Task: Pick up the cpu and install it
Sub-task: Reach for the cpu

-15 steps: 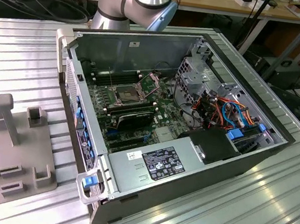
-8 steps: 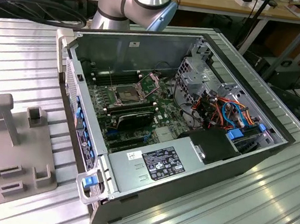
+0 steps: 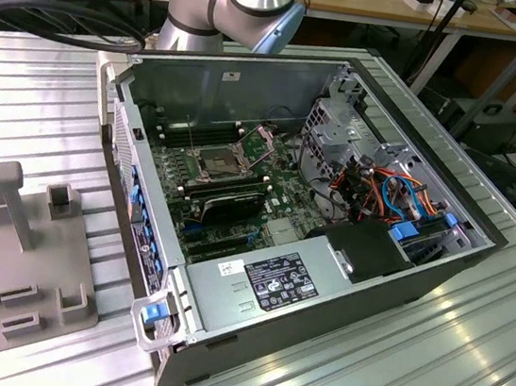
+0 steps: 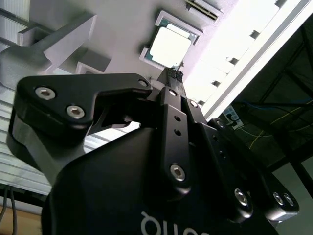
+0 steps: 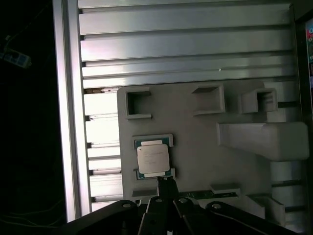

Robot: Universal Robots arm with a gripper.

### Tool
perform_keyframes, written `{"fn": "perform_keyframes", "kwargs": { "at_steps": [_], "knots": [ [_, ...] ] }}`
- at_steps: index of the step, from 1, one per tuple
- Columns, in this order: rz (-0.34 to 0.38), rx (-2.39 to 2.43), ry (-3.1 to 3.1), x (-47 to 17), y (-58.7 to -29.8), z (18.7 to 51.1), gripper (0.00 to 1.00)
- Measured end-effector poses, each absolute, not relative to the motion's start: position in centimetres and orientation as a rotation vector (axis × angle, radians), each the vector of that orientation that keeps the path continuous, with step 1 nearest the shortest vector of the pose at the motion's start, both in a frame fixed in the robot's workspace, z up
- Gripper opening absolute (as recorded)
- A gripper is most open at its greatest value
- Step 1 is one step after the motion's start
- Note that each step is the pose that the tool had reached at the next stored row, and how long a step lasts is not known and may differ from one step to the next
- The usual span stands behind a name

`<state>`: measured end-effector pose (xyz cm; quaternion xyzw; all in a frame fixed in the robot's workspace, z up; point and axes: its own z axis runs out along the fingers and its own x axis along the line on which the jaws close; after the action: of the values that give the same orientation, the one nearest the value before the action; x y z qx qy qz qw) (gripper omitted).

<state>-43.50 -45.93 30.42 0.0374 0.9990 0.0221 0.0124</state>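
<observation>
the grey fixture plate (image 5: 195, 142) lies near the table (image 5: 186, 49) edge, with just a strip of ribbed aluminium slats between it and the raised side rail (image 5: 66, 122); past that rail you get mostly darkness, with a small device and some cables. on the plate, a tall wedge-shaped post (image 5: 264, 139) stands well apart from the cpu (image 5: 153, 159), and low square-walled brackets (image 5: 138, 104) ring the open flat middle.

the cpu lies flat in a shallow pocket of the plate, held by corner lips. it is a thin square with a dull silver-grey lid and a green rim. in both wrist views the claw (image 5: 165, 183) hangs just beside one edge of the chip, its black, bolted fingers (image 4: 168, 105) narrowing to a single tip. they look pressed together with nothing between them, though whether the tip touches the chip's edge you cannot tell from here.

in the exterior view the open computer case (image 3: 320, 296) rests on the same slatted table, toward the exterior view's right of the plate, with the dark socket (image 3: 216, 161) on its board.
</observation>
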Motion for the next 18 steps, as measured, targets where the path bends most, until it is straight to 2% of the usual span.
{"fn": "perform_keyframes", "kwargs": {
  "at_steps": [5, 8, 18],
  "knots": [
    [0.069, 0.115, 3.114, -43.8, -45.9, 29.7, 0.11],
    [0.069, 0.088, 3.115, -44.0, -45.9, 27.6, 0.11],
    [0.069, 0.088, 3.115, -44.0, -45.9, 27.2, 0.11]
  ]
}}
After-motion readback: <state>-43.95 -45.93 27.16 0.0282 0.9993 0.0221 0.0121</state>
